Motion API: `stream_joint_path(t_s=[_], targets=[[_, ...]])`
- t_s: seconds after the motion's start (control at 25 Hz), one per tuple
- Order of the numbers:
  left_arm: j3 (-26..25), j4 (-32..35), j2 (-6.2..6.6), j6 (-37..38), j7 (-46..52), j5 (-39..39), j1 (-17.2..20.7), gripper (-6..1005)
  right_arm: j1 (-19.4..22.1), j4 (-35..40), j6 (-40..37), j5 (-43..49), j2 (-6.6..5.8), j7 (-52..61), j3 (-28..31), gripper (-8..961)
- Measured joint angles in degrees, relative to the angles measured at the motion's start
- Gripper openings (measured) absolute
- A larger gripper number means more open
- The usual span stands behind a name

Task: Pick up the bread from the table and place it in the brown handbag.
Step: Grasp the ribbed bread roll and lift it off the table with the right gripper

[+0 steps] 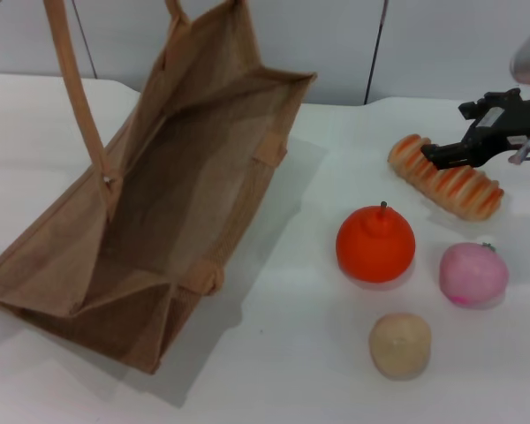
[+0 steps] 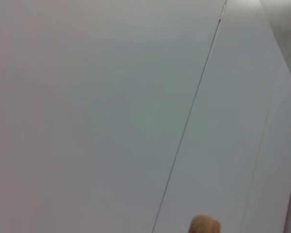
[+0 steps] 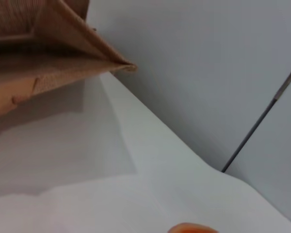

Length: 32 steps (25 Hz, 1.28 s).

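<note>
The bread (image 1: 459,187), a striped orange and tan loaf, lies on the white table (image 1: 283,353) at the right rear. My right gripper (image 1: 437,156) reaches in from the right and sits over the loaf's rear part, covering some of it. One end of the bread shows at the edge of the right wrist view (image 3: 191,228). The brown handbag (image 1: 159,203) lies open on the left, mouth toward me, with one handle (image 1: 75,97) pulled up out of the picture. The left gripper is out of view; the left wrist view shows only a tan handle tip (image 2: 205,224).
An orange fruit (image 1: 375,245), a pink fruit (image 1: 473,274) and a small beige ball (image 1: 399,344) sit on the table in front of the bread. A grey panelled wall (image 1: 424,44) stands behind. The bag's corner shows in the right wrist view (image 3: 53,53).
</note>
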<state>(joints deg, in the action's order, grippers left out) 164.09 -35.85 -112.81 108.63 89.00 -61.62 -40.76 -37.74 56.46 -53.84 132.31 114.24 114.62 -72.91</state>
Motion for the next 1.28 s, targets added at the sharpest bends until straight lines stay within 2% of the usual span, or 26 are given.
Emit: stream_joint_path(t_s=[0.04,0.08,0.36,0.68,1.28], targets=[[0.0,0.0,-0.04,0.01,-0.01,0.0,-0.01,129,-2.25,-3.74,-0.81,1.24,0.21,-1.22,2.5,888],[0.0,0.0,-0.09,0.0,-0.01,0.01,-0.01,129,-2.25,-3.74,-0.81,1.24,0.21,-1.22,2.5,888],[-0.01,0.0,-0.15,0.01,-0.05,0.01,-0.05,130,-9.15,-15.6,2.56,5.18,-0.24,-0.9,2.76,888],[0.0,0.02,-0.32,0.01,-0.05,0.01,-0.41,131,-11.27,-20.92,6.29,10.3,-0.56,1.88,2.69,886],[0.0,0.09,-0.39,0.01,-0.05,0.01,-0.84,134,-15.73,-29.07,7.73,15.77,-0.98,3.51,2.59,871]])
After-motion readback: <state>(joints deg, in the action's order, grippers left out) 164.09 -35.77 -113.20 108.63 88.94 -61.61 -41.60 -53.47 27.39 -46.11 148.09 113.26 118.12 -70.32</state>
